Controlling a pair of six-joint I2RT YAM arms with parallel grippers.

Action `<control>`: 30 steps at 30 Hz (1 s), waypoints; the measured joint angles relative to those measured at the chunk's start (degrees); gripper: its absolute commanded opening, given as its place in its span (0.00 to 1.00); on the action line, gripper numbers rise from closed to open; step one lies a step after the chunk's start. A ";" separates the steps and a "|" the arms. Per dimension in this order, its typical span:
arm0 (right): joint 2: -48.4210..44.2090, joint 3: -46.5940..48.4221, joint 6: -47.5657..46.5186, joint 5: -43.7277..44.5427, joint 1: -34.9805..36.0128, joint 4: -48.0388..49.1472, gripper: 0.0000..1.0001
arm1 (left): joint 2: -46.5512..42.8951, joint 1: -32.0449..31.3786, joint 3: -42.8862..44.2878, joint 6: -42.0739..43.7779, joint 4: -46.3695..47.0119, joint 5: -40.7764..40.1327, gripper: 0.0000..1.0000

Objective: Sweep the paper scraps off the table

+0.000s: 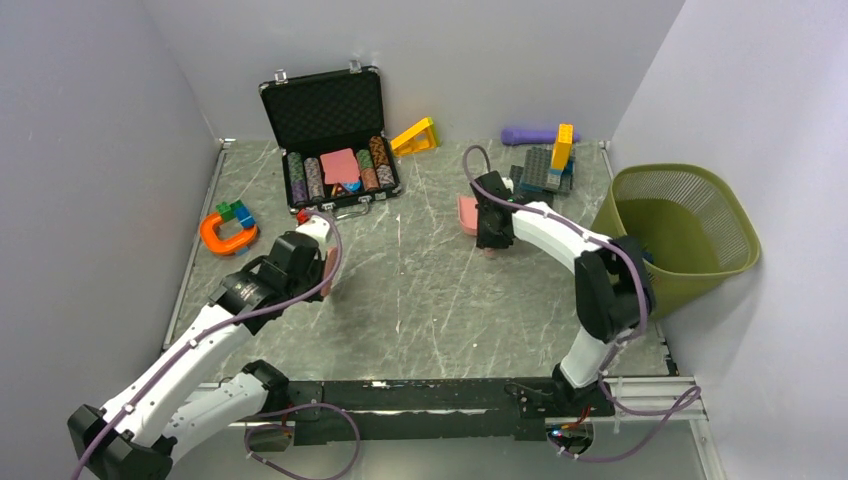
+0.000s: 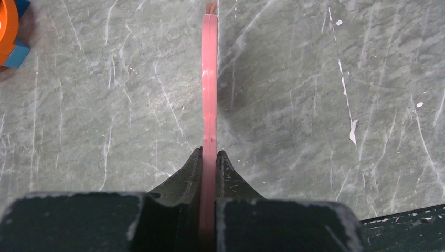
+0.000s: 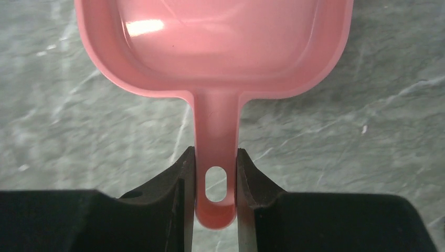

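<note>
One small red bit [image 1: 301, 215], perhaps a paper scrap, lies on the marbled surface [image 1: 430, 300] by the front corner of the poker-chip case [image 1: 325, 110]. My right fingers [image 3: 176, 184] clamp a pink dustpan [image 3: 220, 42] by its handle, and my left fingers [image 2: 183, 181] pinch a thin pink tool [image 2: 209, 79], seen edge-on.

Dustpan [image 3: 210, 47] cropped at top edge; pink tool [image 2: 209, 79] edge-on, perhaps a brush.

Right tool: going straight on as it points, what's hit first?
Apart from the pink dustpan it grips, the right tool faces only table; nothing else ahead in its wrist view, depth unclear.
</note>
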 measured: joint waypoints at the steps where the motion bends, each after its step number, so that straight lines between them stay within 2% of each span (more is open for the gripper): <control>1: 1.90 0.52 -0.66 1.60 -0.07 -0.39 0.00 | 0.31 0.00 0.00 0.00 0.00 -0.07 0.00; 3: 5.11 2.03 -1.70 3.61 -0.13 -0.81 0.03 | 0.98 0.00 0.00 0.00 0.00 -0.22 0.00; 5: 8.44 3.87 -2.71 5.31 -0.15 -0.83 0.15 | 1.60 0.00 0.00 0.02 0.00 -0.20 0.00; 8: 11.04 4.96 -3.74 6.29 -0.15 -0.66 0.59 | 2.12 0.00 0.00 0.02 0.02 0.00 0.00; 10: 11.26 4.96 -4.22 6.56 -0.13 -0.52 0.77 | 2.34 0.00 0.00 0.04 0.04 0.39 0.00; 11: 11.21 4.94 -4.50 6.67 -0.09 -0.26 0.81 | 2.45 0.00 0.00 0.04 0.04 0.59 0.00; 16: 7.04 0.85 -5.33 6.62 0.04 4.22 0.85 | 3.74 0.00 0.00 -0.46 0.00 2.10 0.00; 24: -10.64 -12.46 -5.70 9.25 4.94 10.27 0.85 | 6.71 0.00 3.65 -5.38 0.48 6.75 0.00; 30: -20.92 -21.18 -5.70 11.74 6.86 15.80 0.84 | 12.44 0.02 9.20 -9.46 6.03 12.31 0.00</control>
